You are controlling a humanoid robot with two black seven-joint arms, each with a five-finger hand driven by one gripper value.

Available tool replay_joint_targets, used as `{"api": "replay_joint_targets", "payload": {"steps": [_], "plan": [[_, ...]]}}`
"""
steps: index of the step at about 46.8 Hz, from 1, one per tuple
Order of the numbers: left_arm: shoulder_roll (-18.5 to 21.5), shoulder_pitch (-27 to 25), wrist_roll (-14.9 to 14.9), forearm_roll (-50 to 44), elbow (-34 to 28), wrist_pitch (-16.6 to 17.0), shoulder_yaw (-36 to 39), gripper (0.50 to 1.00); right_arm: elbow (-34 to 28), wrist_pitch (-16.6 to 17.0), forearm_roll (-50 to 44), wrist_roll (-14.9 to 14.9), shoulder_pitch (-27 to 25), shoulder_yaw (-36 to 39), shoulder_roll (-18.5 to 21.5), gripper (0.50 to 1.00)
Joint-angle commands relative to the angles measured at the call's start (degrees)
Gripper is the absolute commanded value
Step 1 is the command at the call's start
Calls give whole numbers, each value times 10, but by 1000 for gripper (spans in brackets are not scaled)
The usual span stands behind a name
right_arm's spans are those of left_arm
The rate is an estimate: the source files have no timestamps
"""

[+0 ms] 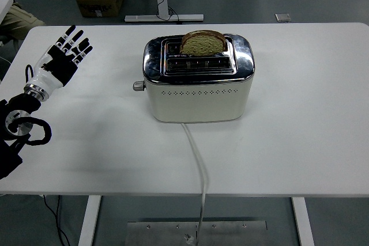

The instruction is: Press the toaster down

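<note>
A cream and chrome toaster [199, 79] stands in the middle of the white table [311, 119]. A slice of brown bread [203, 42] stands high in its far slot. The near slot looks empty. The lever knob [138, 86] sticks out of the toaster's left end, in its raised position. My left hand [62, 57] hovers over the table's far left, fingers spread and empty, well left of the knob. The right arm is out of view.
The toaster's white cord [199, 159] runs from its front over the table's near edge. A cardboard box [99, 2] and a desk leg base [164, 18] are on the floor behind. A person's leg [17, 15] shows at the top left.
</note>
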Motion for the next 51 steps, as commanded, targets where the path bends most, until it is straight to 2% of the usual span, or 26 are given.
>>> {"api": "replay_joint_targets", "payload": {"steps": [1,5,9,10,11,12,18,24,31,42,51], "plan": [[10,-4,3,1,-2,-2,2,1000,0,0,0,0,0,0,0,1000],[22,-12,7,2,-26,-1,2,1000,0,0,0,0,0,0,0,1000],[63,-12,9,3,-90,3,3,1000,0,0,0,0,0,0,0,1000],[63,-12,9,3,-90,3,3,1000,0,0,0,0,0,0,0,1000],[99,-9,13,3,-156,4,5,1000,0,0,0,0,0,0,0,998],[108,-9,14,4,-176,5,6,1000,0,0,0,0,0,0,0,998],[160,-12,39,4,-244,9,18,1000,0,0,0,0,0,0,0,1000],[192,-40,72,21,-271,9,24,1000,0,0,0,0,0,0,0,1000],[203,-81,86,77,-283,4,30,1000,0,0,0,0,0,0,0,1000],[209,-142,94,169,-307,-1,60,1000,0,0,0,0,0,0,0,1000],[251,-183,95,201,-354,-1,76,1000,0,0,0,0,0,0,0,1000]]}}
